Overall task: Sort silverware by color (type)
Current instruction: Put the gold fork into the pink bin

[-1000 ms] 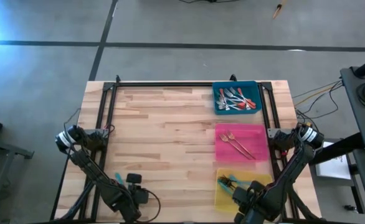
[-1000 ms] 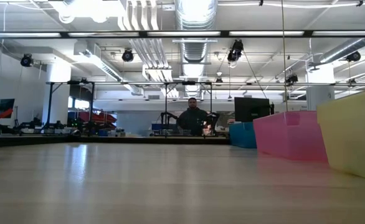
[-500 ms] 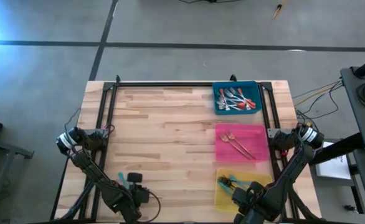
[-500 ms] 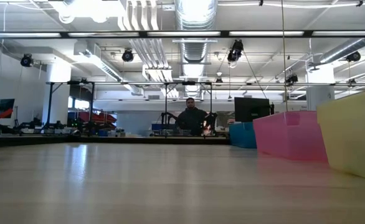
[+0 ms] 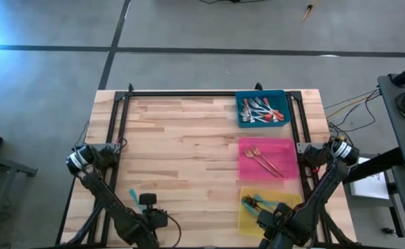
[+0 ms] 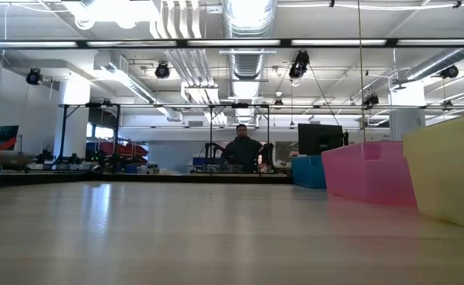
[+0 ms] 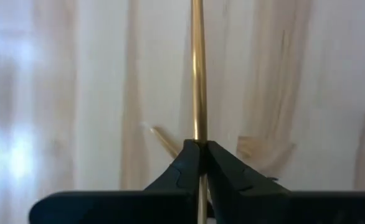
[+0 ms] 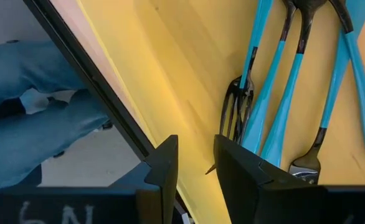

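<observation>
Left gripper (image 7: 199,163): pinching gold fork (image 7: 199,68) mid-handle | Fork: light, stiff, slippery; grip firmly | Right gripper (image 8: 195,163): spread above teal forks (image 8: 276,112), yellow tray (image 8: 170,74)

Three trays stand in a line along the right side of the table (image 5: 189,138). The far tray (image 5: 242,121) holds a heap of forks (image 5: 261,111). The middle tray (image 5: 285,144) sits just nearer and holds two forks (image 5: 263,160) lying side by side at a slant. The near tray (image 5: 245,220), closest to the table's front edge, holds several forks (image 8: 276,81) lying together. The right gripper (image 8: 195,162) hangs over that near tray. The left gripper (image 7: 199,155) sits near the table's front left, closed on a thin rod (image 7: 199,68) above the tabletop.
</observation>
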Controlling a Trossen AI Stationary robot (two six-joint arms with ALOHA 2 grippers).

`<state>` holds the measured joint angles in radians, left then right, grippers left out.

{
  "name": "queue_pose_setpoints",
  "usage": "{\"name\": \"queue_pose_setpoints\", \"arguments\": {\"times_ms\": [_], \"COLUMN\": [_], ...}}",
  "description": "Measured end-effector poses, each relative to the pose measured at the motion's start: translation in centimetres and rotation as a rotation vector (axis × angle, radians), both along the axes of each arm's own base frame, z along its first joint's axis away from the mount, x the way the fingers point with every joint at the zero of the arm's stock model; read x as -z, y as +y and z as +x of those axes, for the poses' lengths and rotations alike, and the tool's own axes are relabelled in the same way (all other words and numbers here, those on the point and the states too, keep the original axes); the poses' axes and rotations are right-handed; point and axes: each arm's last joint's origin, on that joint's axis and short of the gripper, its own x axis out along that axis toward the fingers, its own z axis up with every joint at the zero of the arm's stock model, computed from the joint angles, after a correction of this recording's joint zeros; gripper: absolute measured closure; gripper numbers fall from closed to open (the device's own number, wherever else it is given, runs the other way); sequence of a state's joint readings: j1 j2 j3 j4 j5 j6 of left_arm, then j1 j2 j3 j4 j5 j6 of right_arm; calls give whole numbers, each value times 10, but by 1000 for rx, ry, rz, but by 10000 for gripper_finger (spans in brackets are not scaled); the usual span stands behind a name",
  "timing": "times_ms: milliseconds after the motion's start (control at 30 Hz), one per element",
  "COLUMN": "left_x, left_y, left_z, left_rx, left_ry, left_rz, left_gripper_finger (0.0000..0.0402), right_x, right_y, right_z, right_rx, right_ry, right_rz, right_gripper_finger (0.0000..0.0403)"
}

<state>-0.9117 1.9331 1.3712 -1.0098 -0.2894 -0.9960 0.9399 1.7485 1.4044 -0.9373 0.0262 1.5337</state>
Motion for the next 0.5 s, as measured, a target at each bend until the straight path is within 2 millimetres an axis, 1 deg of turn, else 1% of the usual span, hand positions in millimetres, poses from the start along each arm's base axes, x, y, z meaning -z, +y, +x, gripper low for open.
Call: {"name": "queue_pose_setpoints", "arguments": {"times_ms": [100, 200, 300, 400, 500], "left_x": [-15, -36, -57, -81, -98], "left_y": [-5, -9, -13, -17, -19], "left_z": [8, 20, 31, 39, 48], "left_rx": [11, 12, 37, 87, 160], "left_ry": [-57, -138, -224, -336, -447], "left_rz": [2, -18, -29, 2, 66], "left_gripper_finger": [400, 400, 400, 401, 401], "right_x": [0, 0, 0, 0, 0], "right_y": [0, 1, 1, 1, 1], "right_z": [0, 0, 0, 0, 1], "right_rx": [0, 0, -45, -82, -91], "right_ry": [-3, -4, -12, -19, -22], "right_rz": [5, 5, 0, -5, -6], "right_gripper_finger": [313, 314, 312, 310, 312]}}
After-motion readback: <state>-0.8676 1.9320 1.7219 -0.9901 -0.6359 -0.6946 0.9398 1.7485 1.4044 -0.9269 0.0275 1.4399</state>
